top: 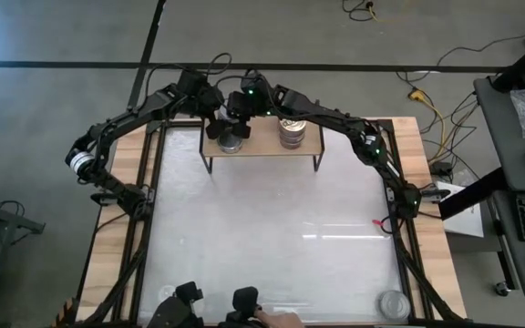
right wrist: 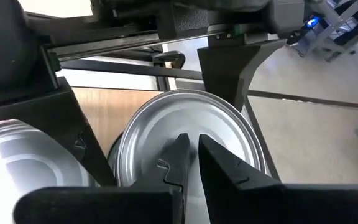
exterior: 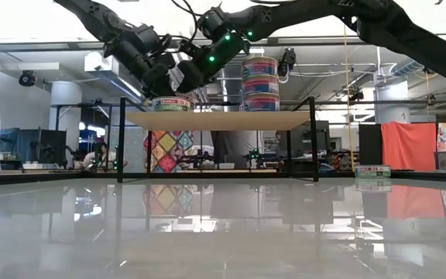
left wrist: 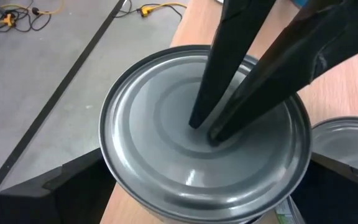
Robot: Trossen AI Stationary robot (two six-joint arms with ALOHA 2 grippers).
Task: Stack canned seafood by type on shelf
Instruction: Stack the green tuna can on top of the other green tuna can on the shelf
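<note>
Light-wood shelf (top: 262,148) on thin black legs. On its left end sit two silver-lidded tins, one behind the other (green-ish label on the front one), upright. Further right on the shelf is a stack of three tins (exterior: 260,83), colourful labels, squarely piled, silver lid on top.

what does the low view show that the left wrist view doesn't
Only the low view: the stack of cans on the shelf, seen side-on, and its black legs.
Only the left wrist view: the back can's silver lid from above, with the shut right gripper pressing its tips on it, and the open left gripper's fingers flanking the can.
Both: the front can at the shelf's left end.
</note>
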